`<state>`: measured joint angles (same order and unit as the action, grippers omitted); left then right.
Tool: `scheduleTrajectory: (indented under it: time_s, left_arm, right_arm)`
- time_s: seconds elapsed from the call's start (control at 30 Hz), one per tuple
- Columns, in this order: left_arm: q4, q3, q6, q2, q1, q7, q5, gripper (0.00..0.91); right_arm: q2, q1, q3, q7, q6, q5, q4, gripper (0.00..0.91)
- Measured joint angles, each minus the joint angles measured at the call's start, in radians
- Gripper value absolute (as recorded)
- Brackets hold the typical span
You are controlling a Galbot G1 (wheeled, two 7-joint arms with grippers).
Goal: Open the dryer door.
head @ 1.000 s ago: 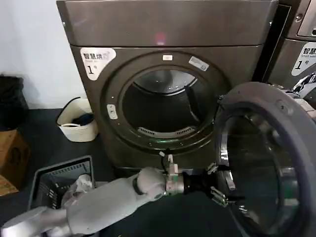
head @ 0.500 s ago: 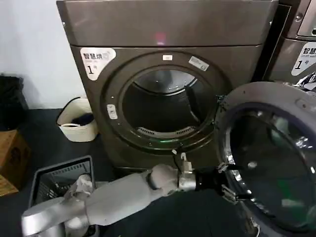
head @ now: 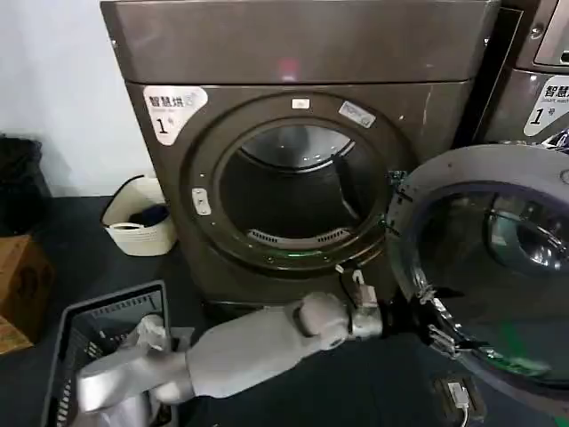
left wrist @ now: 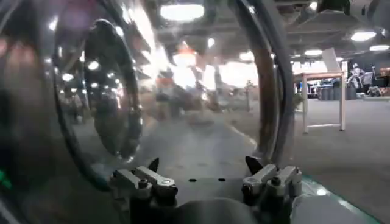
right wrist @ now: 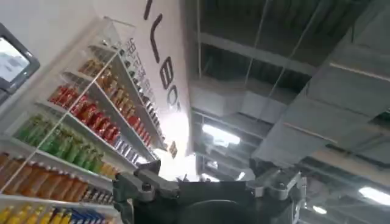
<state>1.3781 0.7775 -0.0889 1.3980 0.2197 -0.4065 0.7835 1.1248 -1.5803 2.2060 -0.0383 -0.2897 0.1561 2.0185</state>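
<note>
Dryer (head: 293,53) grey-bronze metal, white label "1" with Chinese characters top left. Dryer door (head: 484,276), round, chrome rim, dark glass, swung wide open to the right. Left gripper (head: 436,325) at door's lower inner rim, fingers spread, released. Right gripper (right wrist: 207,182) points at ceiling, open, holding nothing.

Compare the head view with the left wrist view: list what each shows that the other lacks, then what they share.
Head view alone: the dryer's open drum mouth, a white basket and a grey crate on the floor, and the whole left arm reaching right.

Left wrist view alone: a white table in a lit hall.

Both: the dryer door, swung open, with the open left gripper at its lower edge.
</note>
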Motion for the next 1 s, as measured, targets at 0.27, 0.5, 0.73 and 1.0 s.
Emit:
scheduleTrajectory:
  time_s: [0.27,0.5,0.73,1.0]
  left_arm:
    - [-0.025,0.005,0.003,0.044,0.001,0.028,-0.003,0.907]
    - [-0.052,-0.003,0.002,0.075,-0.001,0.038,-0.003,0.907]
    - [-0.076,-0.015,-0.002,0.102,-0.011,0.052,-0.004,0.907]
    - [-0.099,-0.017,-0.007,0.124,-0.022,0.066,0.001,0.907]
  right_arm:
    - [-0.012,-0.01,0.026,0.011,-0.012,-0.006,-0.004,0.907]
    - [-0.018,-0.009,0.026,0.005,-0.01,-0.019,-0.004,0.907]
    - [-0.028,-0.007,0.027,0.0,-0.009,-0.024,-0.008,0.907]
    - [-0.03,-0.001,0.021,-0.006,-0.008,-0.03,-0.007,0.907]
